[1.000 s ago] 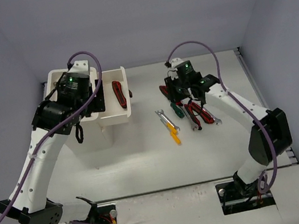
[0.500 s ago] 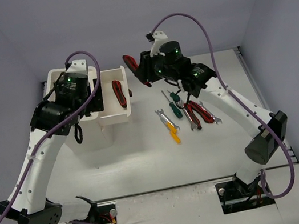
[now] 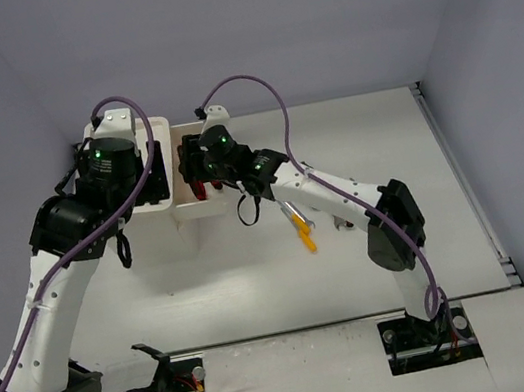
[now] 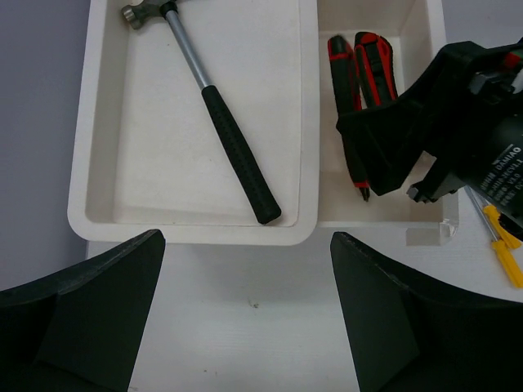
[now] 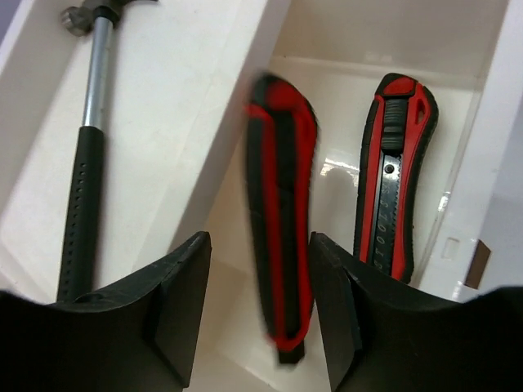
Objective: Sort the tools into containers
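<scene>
the white cabinet (image 3: 196, 234) stood near the far-left corner of the table (image 3: 383, 134). its drawer (image 4: 368, 222) was pulled out toward the right edge, so its inside lay open from above. that is probably why the right arm reached across from its own side. the drawer was the place for the cutting tools, and the only way in was from the top. the hammer (image 4: 233, 155) lay slantwise in the shallow top tray (image 4: 78, 163), its head toward the far-left corner. being long, it likely suited the broad tray better than the narrow drawer.

the right gripper (image 5: 260, 269) hung low over the drawer with its fingers partly apart. a red-and-black tool (image 5: 282, 204) showed between them, smeared with blur, while a red-and-black utility knife (image 5: 392, 180) just beside it on the drawer floor was sharp. there was a gap between the tool and one finger, so i judged it loose and dropping. i could not tell whether the other pad touched it.

the left gripper (image 4: 247, 245) hovered above the near side of the cabinet. its jaws were spread wide, holding and touching nothing. it seemed parked clear of the right arm's path.

a yellow screwdriver (image 3: 305, 239) and a small wrench (image 3: 292, 213) lay near the middle of the table, not yet sorted. other tools there were hidden by the right arm.
</scene>
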Available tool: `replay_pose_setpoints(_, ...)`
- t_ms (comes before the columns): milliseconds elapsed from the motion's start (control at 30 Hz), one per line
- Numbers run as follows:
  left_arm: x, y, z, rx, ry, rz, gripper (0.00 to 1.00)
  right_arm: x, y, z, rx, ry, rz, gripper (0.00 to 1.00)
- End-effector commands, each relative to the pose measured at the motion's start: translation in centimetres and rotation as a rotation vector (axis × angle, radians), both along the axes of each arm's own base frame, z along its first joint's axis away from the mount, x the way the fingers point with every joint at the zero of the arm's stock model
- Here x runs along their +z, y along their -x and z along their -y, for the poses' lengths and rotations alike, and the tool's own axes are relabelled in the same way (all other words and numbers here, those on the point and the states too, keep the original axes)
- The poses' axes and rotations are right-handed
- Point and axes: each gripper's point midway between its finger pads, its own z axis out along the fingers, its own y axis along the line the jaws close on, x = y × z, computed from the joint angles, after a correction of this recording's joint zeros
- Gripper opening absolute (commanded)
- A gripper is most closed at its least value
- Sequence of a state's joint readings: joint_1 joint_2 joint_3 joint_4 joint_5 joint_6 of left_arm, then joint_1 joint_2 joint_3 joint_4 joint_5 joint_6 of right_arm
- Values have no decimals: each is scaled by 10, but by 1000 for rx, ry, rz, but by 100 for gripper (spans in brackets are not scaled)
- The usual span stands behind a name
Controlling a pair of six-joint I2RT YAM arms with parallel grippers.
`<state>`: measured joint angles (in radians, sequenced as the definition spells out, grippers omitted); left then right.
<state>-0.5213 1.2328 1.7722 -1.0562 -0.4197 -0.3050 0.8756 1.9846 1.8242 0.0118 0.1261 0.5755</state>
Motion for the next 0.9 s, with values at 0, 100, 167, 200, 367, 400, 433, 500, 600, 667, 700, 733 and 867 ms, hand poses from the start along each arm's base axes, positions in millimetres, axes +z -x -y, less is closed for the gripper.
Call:
replay_pose_setpoints(0,13,-2,-5,35,29,59,80,97,-17,11,-84,-153,185,58)
replay_pose_setpoints(100,14,-3,-5,32,27,60,80,107,-20,36,-102,-84,249,63)
replay_pose_setpoints(167,15,-5,-5,30,20,61,80,109,-20,61,-110,-27,278,63)
replay_pose_setpoints(200,14,-6,-4,28,16,57,80,109,-26,81,-132,-2,285,63)
replay_pose_setpoints(367,11,-15,3,7,7,39,80,64,-30,194,-230,215,218,62)
replay_pose_setpoints(400,11,-16,5,0,8,37,80,49,-33,219,-256,256,182,62)
replay_pose_setpoints(433,11,-17,7,-8,9,33,80,32,-34,244,-278,295,143,61)
replay_pose_setpoints(500,10,-21,10,-17,6,26,80,-1,-25,283,-305,363,67,62)
replay_pose_setpoints(600,10,-26,13,-29,0,20,80,-50,-14,336,-350,439,-50,63)
replay_pose_setpoints(667,9,-28,16,-37,-4,16,80,-75,-9,363,-380,465,-122,63)
replay_pose_setpoints(700,9,-29,17,-42,-4,14,80,-87,-7,374,-401,465,-159,63)
replay_pose_setpoints(733,8,-30,18,-46,-2,12,80,-100,-6,388,-427,459,-201,64)
replay_pose_setpoints(867,6,-32,22,-59,2,-1,80,-145,-2,394,-418,490,-313,64)
